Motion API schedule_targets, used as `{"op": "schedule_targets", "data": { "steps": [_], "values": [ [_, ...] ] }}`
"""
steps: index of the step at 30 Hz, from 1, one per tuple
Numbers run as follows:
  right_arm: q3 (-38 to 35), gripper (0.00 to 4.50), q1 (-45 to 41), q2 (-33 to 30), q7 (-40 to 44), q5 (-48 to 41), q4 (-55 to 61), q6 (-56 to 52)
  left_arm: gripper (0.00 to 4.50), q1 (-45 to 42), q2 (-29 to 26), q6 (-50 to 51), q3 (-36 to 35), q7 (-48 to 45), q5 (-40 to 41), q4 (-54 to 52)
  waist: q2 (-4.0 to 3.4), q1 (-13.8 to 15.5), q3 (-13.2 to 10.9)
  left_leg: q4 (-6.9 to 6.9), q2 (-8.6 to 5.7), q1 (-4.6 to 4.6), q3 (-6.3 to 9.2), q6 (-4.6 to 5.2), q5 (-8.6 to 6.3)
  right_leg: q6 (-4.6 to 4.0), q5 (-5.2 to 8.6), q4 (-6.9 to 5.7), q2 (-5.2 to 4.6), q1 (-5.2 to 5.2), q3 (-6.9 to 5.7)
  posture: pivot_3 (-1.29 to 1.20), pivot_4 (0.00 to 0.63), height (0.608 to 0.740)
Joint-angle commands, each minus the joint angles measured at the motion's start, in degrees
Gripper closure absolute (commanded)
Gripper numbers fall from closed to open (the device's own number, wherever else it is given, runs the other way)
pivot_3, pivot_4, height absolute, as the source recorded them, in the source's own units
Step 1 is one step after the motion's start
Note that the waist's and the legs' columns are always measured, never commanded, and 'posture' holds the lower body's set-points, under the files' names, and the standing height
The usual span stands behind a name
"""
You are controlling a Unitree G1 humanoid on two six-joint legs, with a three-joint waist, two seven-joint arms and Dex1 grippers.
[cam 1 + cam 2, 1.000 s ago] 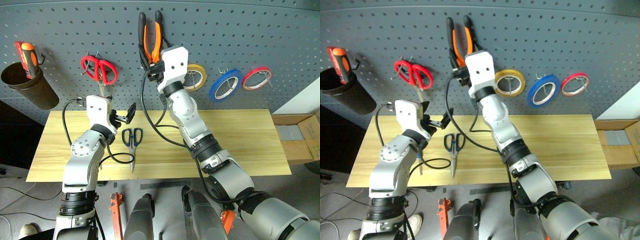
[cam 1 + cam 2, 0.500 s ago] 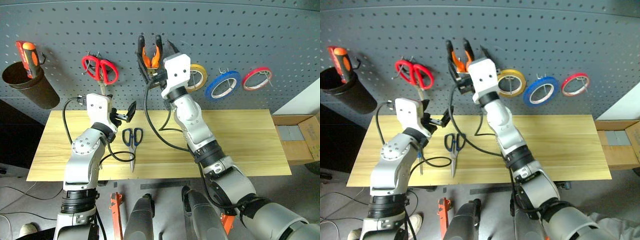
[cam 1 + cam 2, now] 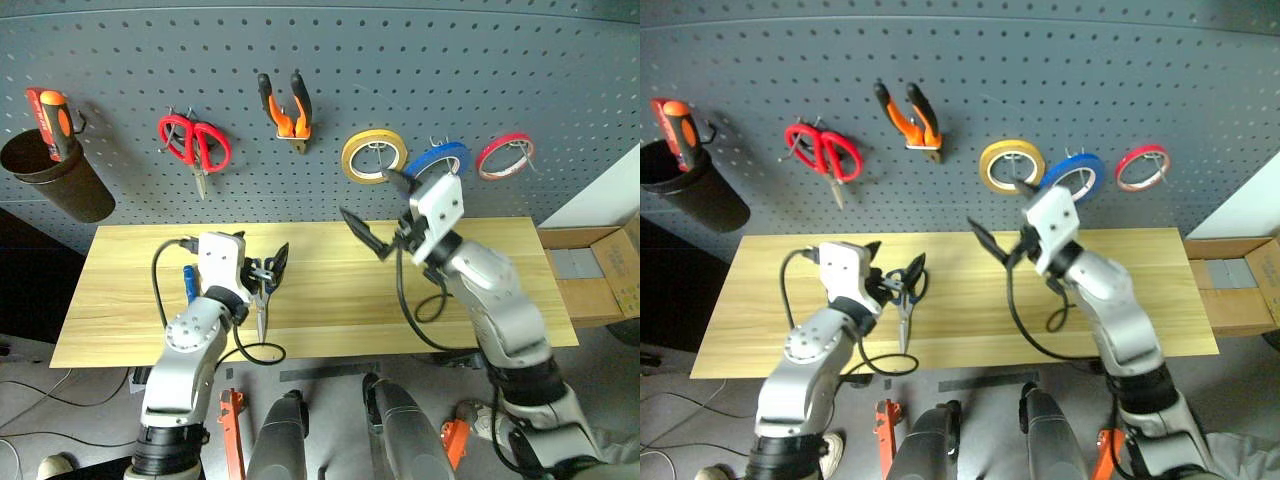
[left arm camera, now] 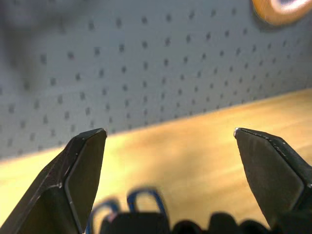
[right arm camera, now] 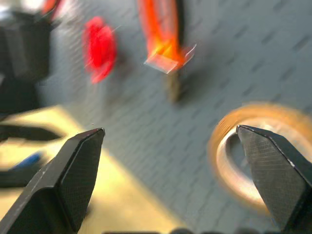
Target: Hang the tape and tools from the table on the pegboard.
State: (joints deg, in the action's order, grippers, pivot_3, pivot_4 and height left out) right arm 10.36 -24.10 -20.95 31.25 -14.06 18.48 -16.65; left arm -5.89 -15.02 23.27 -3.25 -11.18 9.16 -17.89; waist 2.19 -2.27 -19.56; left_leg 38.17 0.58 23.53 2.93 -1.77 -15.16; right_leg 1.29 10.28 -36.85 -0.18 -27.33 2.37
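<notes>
Left gripper (image 3: 268, 268): fingers spread wide, empty, low over the table, pointing toward the pegboard.
Right gripper (image 3: 368, 208): fingers spread wide, nothing between them, raised above the table and apart from the board, aimed toward the hanging tools.
Blue-handled scissors (image 3: 261, 300): flat on the table (image 3: 330, 300), handle loops just under and between the left fingertips, blades running back toward the table's near edge; whether a finger touches them cannot be told.
Blue-handled screwdriver (image 3: 188, 284): lies on the table just to the outer side of the left gripper, beside its wrist, partly hidden.
Pliers (image 3: 286, 106): hang on the pegboard (image 3: 480, 60), orange-and-black handles up, well above the left fingers and up-left of the right fingertips.
Blue tape (image 3: 438, 160): hangs on a hook directly behind the right gripper's body, its lower part covered.
Yellow roll (image 3: 374, 156): on the board just above the right fingers; in the right wrist view it sits close by one fingertip.
Red roll (image 3: 504, 156): on the board, past the blue tape, away from both grippers.
Red-handled scissors (image 3: 195, 143): hang left of the pliers, above the left gripper.
Orange-red screwdriver (image 3: 52, 118): stands in a dark cup (image 3: 52, 180) at the board's far left.
</notes>
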Motion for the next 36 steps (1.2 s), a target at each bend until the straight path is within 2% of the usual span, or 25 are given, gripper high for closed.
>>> {"op": "schedule_targets", "data": {
  "steps": [1, 5, 14, 25, 29, 36],
  "values": [
    [2.27, 0.02, 4.58, -3.96, 8.51, -2.02, 4.09, 2.64, 0.0, 2.78, 3.75, 2.74, 1.75, 5.37, -2.85, -2.16, 0.0, -0.04, 0.01, 0.0, -0.01, -0.08, 0.0, 0.01, 0.0, 0.19, 0.12, 0.0, 0.09, 0.08, 0.01, -0.06, 0.303, 0.74],
    [4.48, 0.02, 9.0, -4.98, 12.93, 0.53, -1.27, 10.58, 0.0, 6.28, 7.71, 5.17, 3.75, 11.25, -7.62, 2.2, 0.05, -0.52, 0.02, 0.0, -0.04, -0.32, -0.11, 0.01, 0.0, 0.26, 0.17, 0.02, 0.18, 0.31, 0.14, -0.07, 0.322, 0.74],
    [7.61, 0.02, 12.4, -5.82, 20.49, 1.43, -6.52, 15.53, 0.0, 5.67, 8.68, 5.79, 3.48, 13.55, -10.09, 10.05, 0.1, -0.99, -0.05, 0.0, -0.03, -0.69, -0.16, 0.0, -0.01, 0.24, 0.21, 0.03, 0.5, 0.67, 0.24, -0.07, 0.364, 0.74],
    [6.82, 0.02, 10.79, -2.54, 17.91, 2.38, -8.41, 12.1, 0.0, 2.2, 9.97, 7.15, 0.74, 13.6, -8.33, 17.27, 0.08, -1.0, -0.14, -0.01, -0.01, -0.8, -0.14, -0.01, -0.01, 0.23, 0.23, 0.01, 0.58, 0.78, 0.28, -0.08, 0.387, 0.74],
    [6.84, 0.0, 11.39, -2.62, 18.09, 2.44, -7.57, 11.88, 0.83, 2.69, 9.56, 8.47, 0.18, 14.12, -8.87, 15.99, 0.08, -1.02, -0.19, -0.02, -0.01, -0.91, -0.13, -0.02, -0.01, 0.27, 0.26, 0.06, 0.57, 0.94, 0.28, -0.08, 0.39, 0.74],
    [6.99, 0.0, 11.59, -2.24, 18.16, 2.71, -7.65, 12.24, 3.26, 2.56, 9.36, 10.1, -0.78, 14.7, -8.96, 14.8, 0.03, -1.18, -0.3, -0.09, -0.02, -1.04, -0.13, -0.02, -0.02, 0.26, 0.31, 0.06, 0.6, 0.99, 0.28, -0.08, 0.386, 0.74]
  ]
}}
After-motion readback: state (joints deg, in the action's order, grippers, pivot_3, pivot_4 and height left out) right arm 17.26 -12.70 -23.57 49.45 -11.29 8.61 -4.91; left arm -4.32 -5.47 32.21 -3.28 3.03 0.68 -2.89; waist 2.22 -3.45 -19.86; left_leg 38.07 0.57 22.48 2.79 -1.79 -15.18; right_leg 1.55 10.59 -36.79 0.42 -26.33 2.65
